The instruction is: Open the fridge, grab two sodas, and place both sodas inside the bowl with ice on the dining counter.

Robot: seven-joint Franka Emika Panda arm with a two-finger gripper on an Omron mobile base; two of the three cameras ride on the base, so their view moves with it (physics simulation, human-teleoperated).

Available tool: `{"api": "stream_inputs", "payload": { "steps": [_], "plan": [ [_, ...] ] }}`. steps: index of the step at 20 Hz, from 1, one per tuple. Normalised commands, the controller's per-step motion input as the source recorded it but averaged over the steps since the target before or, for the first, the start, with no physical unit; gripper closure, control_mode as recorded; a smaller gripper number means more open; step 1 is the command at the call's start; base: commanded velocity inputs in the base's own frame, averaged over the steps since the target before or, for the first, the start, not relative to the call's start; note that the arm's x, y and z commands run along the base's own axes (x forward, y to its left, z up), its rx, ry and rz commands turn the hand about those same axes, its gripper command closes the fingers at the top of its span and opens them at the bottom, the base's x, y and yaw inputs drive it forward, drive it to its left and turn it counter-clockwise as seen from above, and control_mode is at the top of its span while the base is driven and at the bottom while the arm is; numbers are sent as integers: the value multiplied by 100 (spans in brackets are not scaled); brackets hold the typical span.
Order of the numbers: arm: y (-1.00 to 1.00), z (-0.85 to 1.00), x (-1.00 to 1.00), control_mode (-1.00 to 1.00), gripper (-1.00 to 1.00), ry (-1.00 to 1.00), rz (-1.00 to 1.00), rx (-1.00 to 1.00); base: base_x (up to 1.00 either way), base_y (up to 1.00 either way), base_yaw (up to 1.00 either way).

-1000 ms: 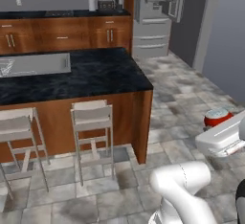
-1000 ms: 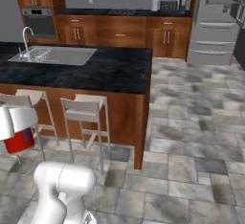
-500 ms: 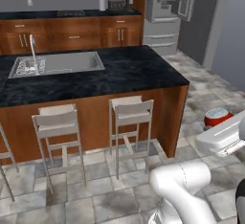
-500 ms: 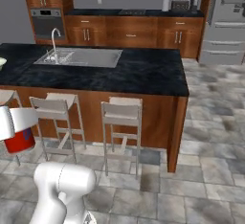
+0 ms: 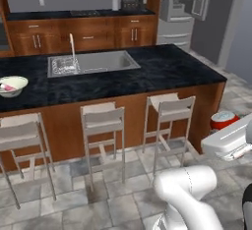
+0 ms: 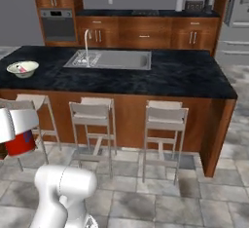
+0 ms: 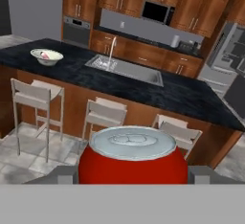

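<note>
My gripper [image 7: 133, 174] is shut on a red soda can [image 7: 132, 157] with a silver top; its fingers [image 7: 65, 174] flank the can. That can [image 5: 224, 120] hangs low over the tiled floor, in front of the dining counter [image 5: 152, 71] and apart from it. A cream bowl [image 5: 12, 85] stands at the counter's left end, far from the can. A slim pinkish-red soda [image 7: 45, 55] lies in the bowl [image 7: 46, 57]. The grey fridge [image 5: 183, 7] stands at the back right with a door swung open.
Three white bar stools [image 5: 102, 119] line the counter's near side, between me and the top. A steel sink with a faucet [image 5: 91, 63] is set in the middle of the counter. Wall cabinets with an oven [image 6: 57, 25] run along the back. Tiled floor lies to the right of the counter.
The whole picture has shifted right as the base moved, bringing the sink, a third stool and the bowl into view. The can stays in my gripper.
</note>
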Motion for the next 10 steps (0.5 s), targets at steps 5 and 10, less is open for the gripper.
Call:
{"api": "stream_inputs", "payload": {
  "steps": [5, 10],
  "plan": [
    [0, 0, 0, 100, 100, 0, 0, 0, 2, 100, -12],
    [0, 0, 0, 100, 100, 0, 0, 0, 22, 100, -10]
  ]
}}
